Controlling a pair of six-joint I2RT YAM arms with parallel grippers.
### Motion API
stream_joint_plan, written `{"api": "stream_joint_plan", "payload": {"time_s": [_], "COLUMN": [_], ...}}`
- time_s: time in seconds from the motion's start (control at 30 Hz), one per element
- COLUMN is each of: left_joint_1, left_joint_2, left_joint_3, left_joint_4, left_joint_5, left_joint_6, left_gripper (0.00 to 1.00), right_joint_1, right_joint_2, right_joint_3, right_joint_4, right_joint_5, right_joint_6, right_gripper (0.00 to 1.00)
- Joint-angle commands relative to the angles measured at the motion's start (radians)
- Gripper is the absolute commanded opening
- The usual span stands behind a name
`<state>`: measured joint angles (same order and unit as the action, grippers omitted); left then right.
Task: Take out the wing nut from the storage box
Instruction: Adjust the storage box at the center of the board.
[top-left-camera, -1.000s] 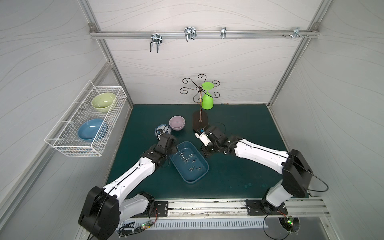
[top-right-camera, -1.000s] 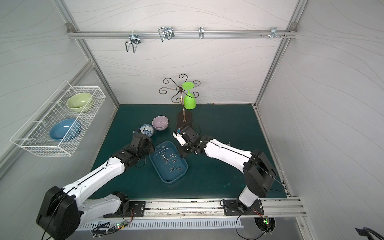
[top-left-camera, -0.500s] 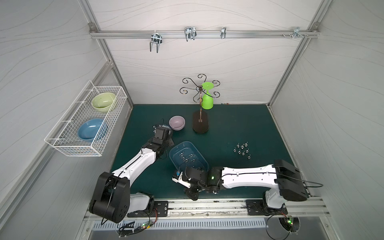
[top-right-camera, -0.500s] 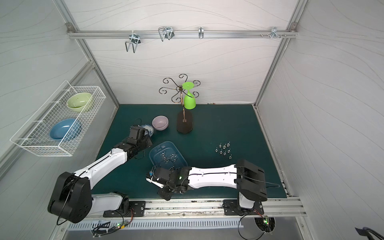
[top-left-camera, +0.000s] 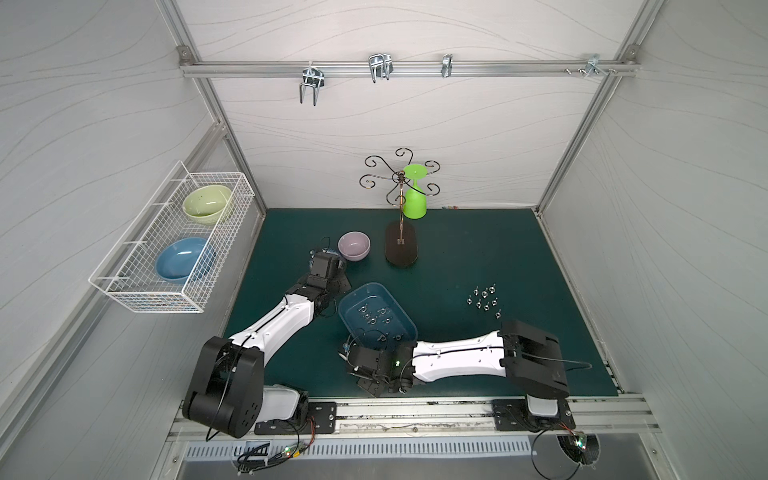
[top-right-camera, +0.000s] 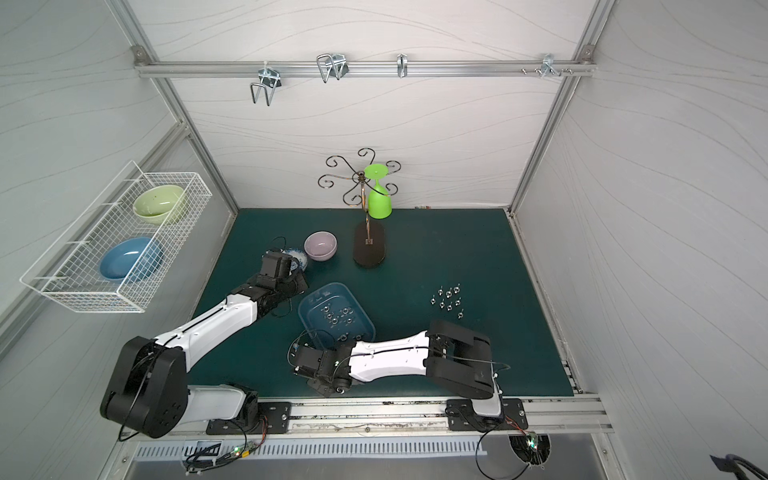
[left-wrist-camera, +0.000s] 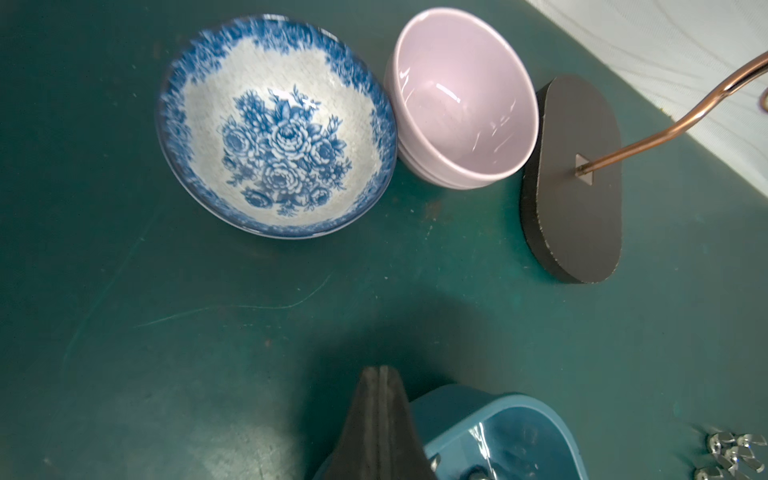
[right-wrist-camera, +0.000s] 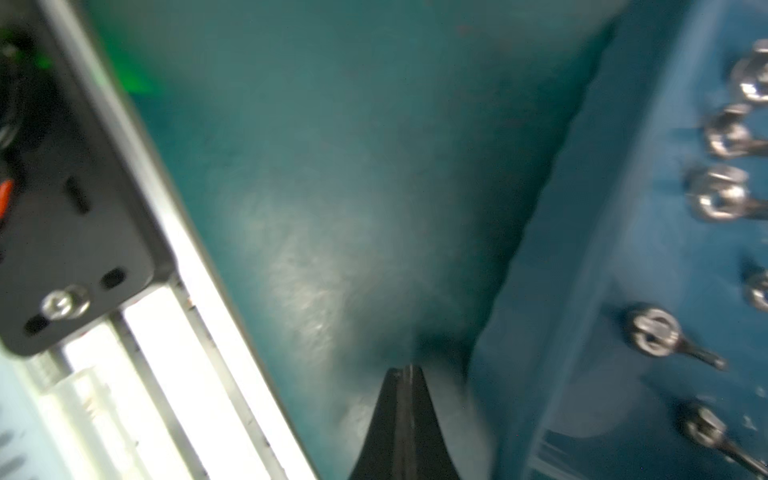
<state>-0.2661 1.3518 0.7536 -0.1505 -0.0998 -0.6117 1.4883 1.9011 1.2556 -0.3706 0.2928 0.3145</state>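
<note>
Vs 1 s ago: both arms are off the storage box (top-left-camera: 401, 309), and a nut cluster (top-left-camera: 482, 298) is now uncovered on the green mat (top-left-camera: 478, 249) to the R. White walls all round. Wing nuts (top-left-camera: 372, 321) remain in the box. Left gripper (left-wrist-camera: 380, 372) closed, empty, just beside the box's far corner. Right gripper (right-wrist-camera: 409, 370) closed, empty, beside its near edge.

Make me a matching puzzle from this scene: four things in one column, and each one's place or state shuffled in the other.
Things:
1. pale green bowl
2. lilac bowl
3. green glass
4. storage box

Places or states:
A. hanging upside down on the scrolled stand
B. holding several wing nuts
C. in the white wire basket
D. on the mat beside the floral bowl

Pairs: 1-C, 2-D, 3-A, 4-B.
</note>
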Motion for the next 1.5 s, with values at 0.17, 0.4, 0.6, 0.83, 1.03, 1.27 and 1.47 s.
{"api": "stream_joint_plan", "payload": {"time_s": [0.17,0.4,0.6,0.83,1.03,1.27,1.47], "left_joint_1": [0.007,0.005,0.005,-0.018,-0.099,-0.135,-0.137], "left_joint_2": [0.055,0.117,0.128,0.112,0.242,0.382,0.425], "left_joint_3": [0.043,0.06,0.067,0.107,0.273,0.394,0.432], "left_joint_4": [0.072,0.108,0.134,0.146,0.062,0.009,-0.025], "left_joint_5": [0.069,0.122,0.153,0.18,0.194,0.195,0.166], "left_joint_6": [0.031,0.028,0.022,0.087,0.252,0.323,0.338], "left_gripper": [0.0,0.0,0.0,0.0,0.0,0.0,0.0], "right_joint_1": [-0.019,-0.066,-0.169,-0.33,-0.371,-0.373,-0.375], "right_joint_2": [-0.034,-0.14,-0.236,-0.342,-0.438,-0.562,-0.674], "right_joint_3": [-0.06,-0.189,-0.305,-0.392,-0.444,-0.487,-0.515], "right_joint_4": [-0.063,-0.082,-0.068,-0.043,-0.057,-0.109,-0.146], "right_joint_5": [0.147,0.169,0.175,0.15,0.125,0.129,0.134], "right_joint_6": [0.104,0.141,0.145,0.108,0.115,0.148,0.162], "right_gripper": [0.0,0.0,0.0,0.0,0.0,0.0,0.0]}}
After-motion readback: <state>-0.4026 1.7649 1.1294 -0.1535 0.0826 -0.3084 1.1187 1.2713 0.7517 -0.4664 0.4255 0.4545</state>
